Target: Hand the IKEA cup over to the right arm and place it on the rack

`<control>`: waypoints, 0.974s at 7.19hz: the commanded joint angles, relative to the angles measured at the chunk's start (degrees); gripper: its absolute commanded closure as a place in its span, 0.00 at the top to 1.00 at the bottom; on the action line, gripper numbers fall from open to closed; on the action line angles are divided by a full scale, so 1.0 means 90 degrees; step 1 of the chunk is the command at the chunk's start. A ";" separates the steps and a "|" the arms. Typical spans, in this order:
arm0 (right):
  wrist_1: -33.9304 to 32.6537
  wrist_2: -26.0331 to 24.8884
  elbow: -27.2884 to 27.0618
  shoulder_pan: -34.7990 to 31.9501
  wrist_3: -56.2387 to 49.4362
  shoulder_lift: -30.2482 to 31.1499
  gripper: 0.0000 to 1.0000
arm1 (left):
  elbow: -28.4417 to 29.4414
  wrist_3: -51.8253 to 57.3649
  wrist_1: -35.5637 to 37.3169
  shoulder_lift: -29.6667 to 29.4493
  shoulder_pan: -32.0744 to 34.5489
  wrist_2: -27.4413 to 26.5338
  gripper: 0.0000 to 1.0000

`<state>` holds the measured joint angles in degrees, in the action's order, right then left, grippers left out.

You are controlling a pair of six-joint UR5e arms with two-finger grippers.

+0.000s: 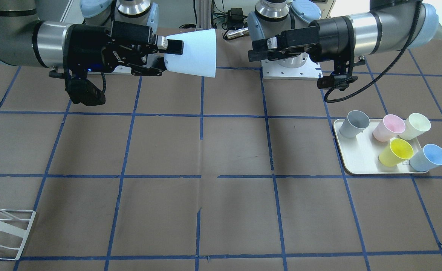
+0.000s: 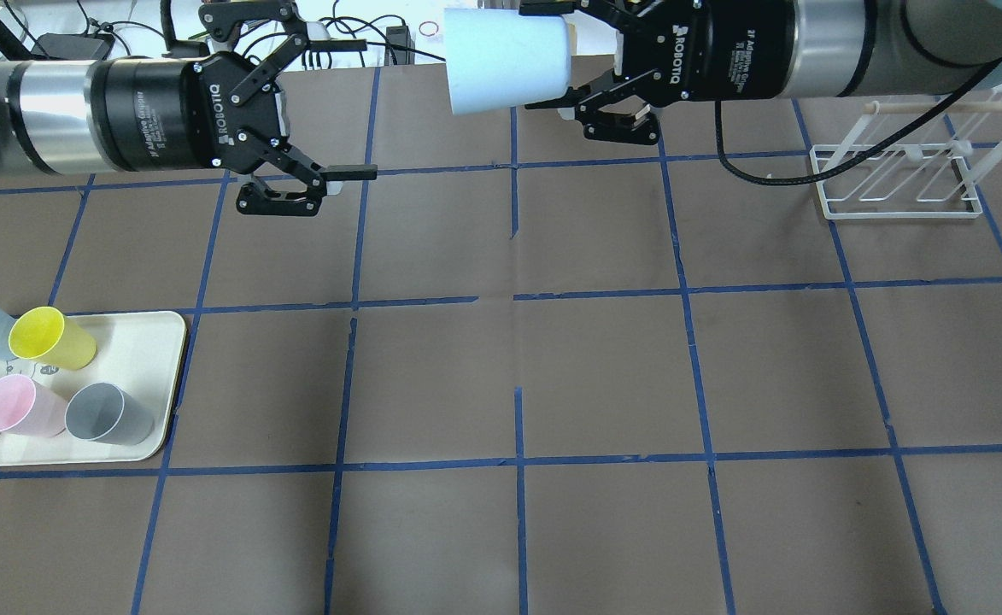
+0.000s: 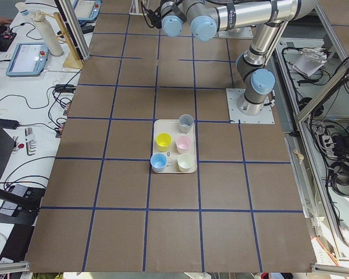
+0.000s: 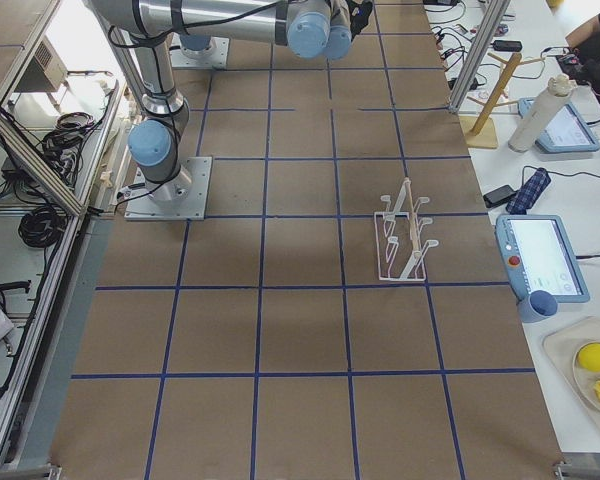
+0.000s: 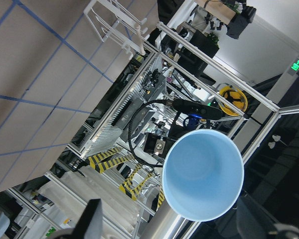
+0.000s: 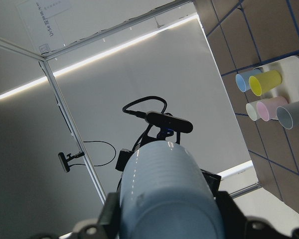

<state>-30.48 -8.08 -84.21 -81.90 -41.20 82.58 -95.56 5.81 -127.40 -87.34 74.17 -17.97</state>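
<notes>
Brown kraft-paper table (image 2: 603, 367) with a blue tape grid (image 2: 518, 295), matte and slightly creased. IKEA cup (image 2: 505, 60), pale blue smooth plastic with a tapered cone shape, is held on its side in the air over the far middle of the table. Right gripper (image 2: 552, 58), black metal with white lettering, is clamped on the cup's narrow base end from outside. The wide mouth points at the left gripper (image 2: 351, 107), whose jaws are spread wide with nothing between them and a clear gap to the cup. Left wrist view shows the round rim and brighter blue inside (image 5: 204, 174). Rack (image 2: 898, 184), thin white wire with a rectangular frame and slanted prongs, stands on the table below the right arm. Cream rounded tray (image 2: 150, 342) at the left side holds grey, pink, cream, yellow and blue cups (image 2: 39, 337).
</notes>
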 commanded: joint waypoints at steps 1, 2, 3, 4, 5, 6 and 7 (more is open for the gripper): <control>-0.0767 -0.1787 0.0196 0.0456 0.0356 -0.0006 0.33 | 0.0207 -0.0507 0.1540 0.0046 -0.0283 -0.2501 0.94; -0.1537 -0.2657 0.0197 0.0574 0.0775 -0.0006 0.33 | 0.0295 -0.0528 0.2302 0.0085 -0.0234 -0.3965 0.95; -0.2531 -0.3304 0.0197 0.0681 0.1339 -0.0016 0.33 | 0.0305 -0.0470 0.2600 0.0182 -0.0147 -0.5052 0.97; -0.3382 -0.4103 0.0197 0.0798 0.1838 -0.0045 0.33 | 0.0296 -0.0083 0.2816 0.0347 -0.0020 -0.6098 0.98; -0.3990 -0.4924 0.0197 0.0925 0.1930 -0.0064 0.34 | 0.0199 0.0163 0.2982 0.0484 0.0107 -0.6940 0.97; -0.4740 -0.5724 0.0197 0.1033 0.1931 -0.0113 0.34 | 0.0101 0.0039 0.3032 0.0563 0.0224 -0.7567 0.97; -0.5647 -0.6806 0.0187 0.1043 0.1931 -0.0249 0.34 | -0.0103 0.0154 0.3081 0.0680 0.0409 -0.7728 0.97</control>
<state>-72.17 -58.74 -82.45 -73.06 -24.15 81.43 -94.77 6.41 -100.43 -82.43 76.12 -83.37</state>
